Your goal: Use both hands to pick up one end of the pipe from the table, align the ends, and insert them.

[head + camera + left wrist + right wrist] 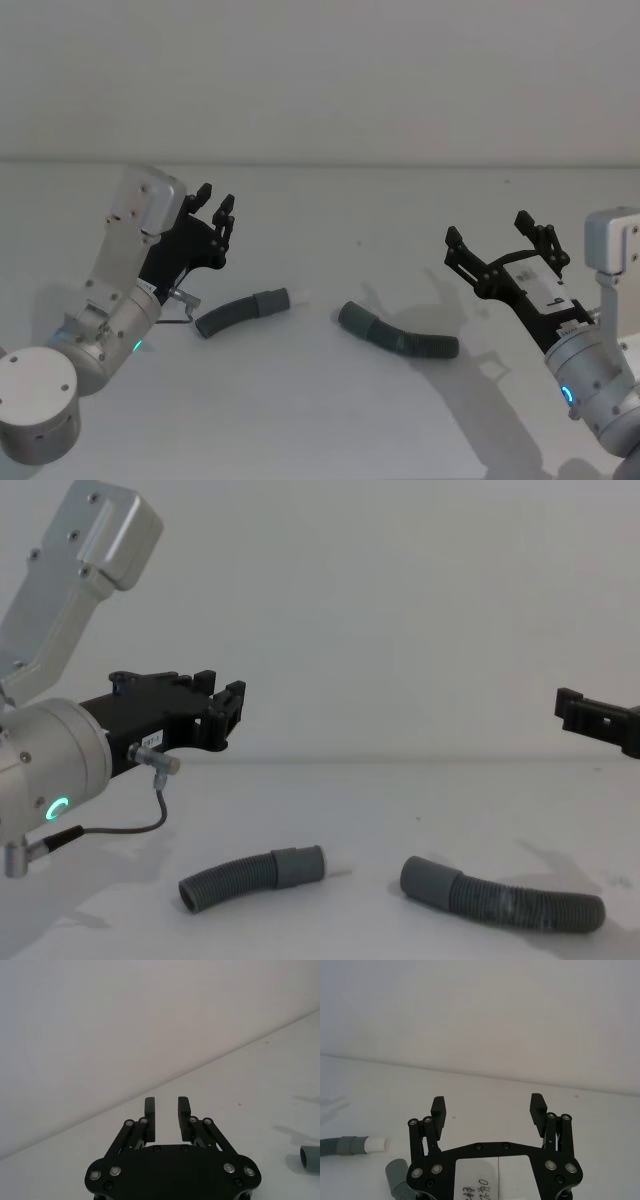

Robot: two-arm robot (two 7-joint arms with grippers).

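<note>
At the back, a pale grey wall [320,70], plain and matte, spanning the head view from edge to edge and meeting the white desk [300,420] along one straight, level seam [320,163] (the same seam crossing both wrist views farther back). Takes up well over the upper half of the chest view, evenly lit and of one flat tone. On the desk, some way in front of that seam and slightly right of centre in the head view, one tiny dark speck [362,240], too small to tell what it is.
</note>
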